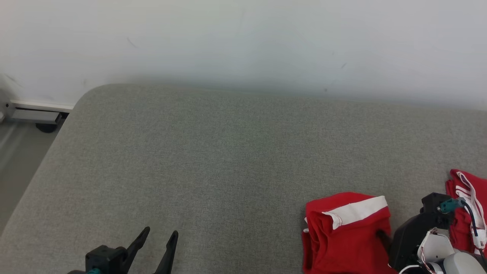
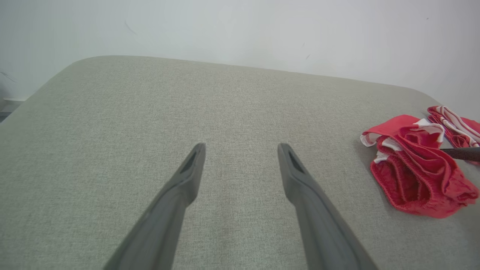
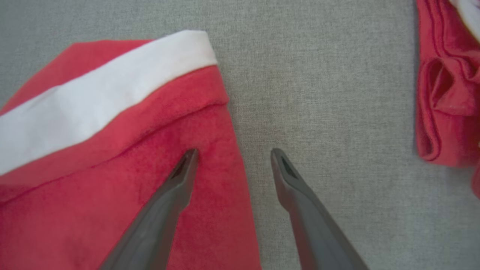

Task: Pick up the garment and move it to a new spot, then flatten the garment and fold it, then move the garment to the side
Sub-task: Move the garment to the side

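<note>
Straddling red garment's (image 1: pixel 342 239) edge, lower right of head view, w/ right gripper (image 3: pixel 232 154) wide apart, empty: sink lower, pinch all layers before lifting. Leave left gripper (image 1: pixel 160 231), also agape, lower left.
</note>
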Available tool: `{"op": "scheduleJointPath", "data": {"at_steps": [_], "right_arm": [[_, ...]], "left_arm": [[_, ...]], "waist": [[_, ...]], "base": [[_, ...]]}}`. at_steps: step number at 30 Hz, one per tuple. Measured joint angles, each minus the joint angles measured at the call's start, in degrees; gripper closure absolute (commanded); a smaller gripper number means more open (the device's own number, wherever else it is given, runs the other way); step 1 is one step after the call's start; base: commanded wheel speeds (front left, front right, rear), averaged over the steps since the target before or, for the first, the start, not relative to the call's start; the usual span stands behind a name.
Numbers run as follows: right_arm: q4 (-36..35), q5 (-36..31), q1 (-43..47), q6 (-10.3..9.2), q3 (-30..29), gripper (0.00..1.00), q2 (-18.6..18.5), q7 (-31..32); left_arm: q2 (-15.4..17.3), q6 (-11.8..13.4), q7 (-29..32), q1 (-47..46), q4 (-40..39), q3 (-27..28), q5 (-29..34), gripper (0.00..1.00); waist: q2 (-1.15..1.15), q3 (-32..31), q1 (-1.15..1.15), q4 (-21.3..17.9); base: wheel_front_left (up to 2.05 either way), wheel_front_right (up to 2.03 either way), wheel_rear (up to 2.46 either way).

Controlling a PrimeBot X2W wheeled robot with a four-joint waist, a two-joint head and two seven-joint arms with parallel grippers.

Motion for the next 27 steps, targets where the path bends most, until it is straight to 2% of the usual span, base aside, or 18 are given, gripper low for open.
{"op": "scheduleJointPath", "data": {"at_steps": [7, 9, 10, 12, 13, 17, 21, 24, 27], "right_arm": [[3.19, 2.45, -1.56, 0.32, -0.79, 0.00, 1.11, 1.09], [4.11, 3.50, -1.68, 0.32, -1.42, 0.48, 1.76, 1.24], [4.28, 3.88, -1.69, 0.32, -1.79, 0.56, 1.94, 1.22], [4.76, 4.25, -2.11, 0.32, -2.05, 0.97, 2.03, 1.21], [4.93, 4.25, -2.54, 0.32, -2.03, 1.00, 2.07, 1.21], [4.13, 4.26, -3.15, 1.02, -1.23, 1.00, 2.02, 1.74], [0.84, 4.26, -4.52, 3.60, 1.21, 1.00, 1.80, 3.08], [-2.71, 5.94, -4.72, 6.27, 1.77, 1.00, 0.64, 5.27], [-6.75, 6.49, -4.69, 7.17, 1.57, 1.00, -1.69, 7.06]], "left_arm": [[0.19, -0.01, 0.25, -0.64, -0.22, 0.01, 0.01, 0.00], [0.20, -0.03, 0.25, -1.05, -0.27, 0.01, 0.01, 0.00], [0.19, -0.07, 0.26, -1.13, -0.26, -0.01, 0.01, 0.00], [0.16, -0.07, 0.26, -1.16, -0.23, 0.01, 0.01, 0.00], [0.18, -0.05, 0.26, -1.16, -0.21, 0.01, 0.01, 0.00], [-0.04, -0.05, 0.26, -1.31, 0.27, -0.04, 0.01, 0.00], [-0.48, -0.05, 0.27, -1.92, 1.22, -0.25, 0.00, 0.00], [-0.93, -0.07, 0.27, -1.96, 1.75, -0.59, 0.00, 0.00], [-1.16, -0.04, 0.24, -1.86, 1.98, -0.67, -0.10, 0.00]], "waist": [[0.00, 1.36, 0.00, 1.07], [0.00, 1.71, 0.00, 1.36], [0.00, 1.86, 0.00, 1.50], [0.00, 2.06, 0.00, 1.77], [0.00, 2.11, 0.00, 1.86], [0.00, 1.95, 0.00, 2.04], [0.00, 1.07, 0.00, 2.17], [0.00, 0.17, 0.00, 2.29], [0.00, -0.90, 0.00, 2.48]], "base": [[0.00, 0.00, 0.00], [0.00, 0.00, 0.00], [0.00, 0.00, 0.00], [0.00, 0.00, 0.00], [0.00, 0.00, 0.00], [0.00, 0.00, 0.00], [0.00, 0.00, 0.00], [0.00, 0.00, 0.00], [0.00, 0.00, 0.00]]}}
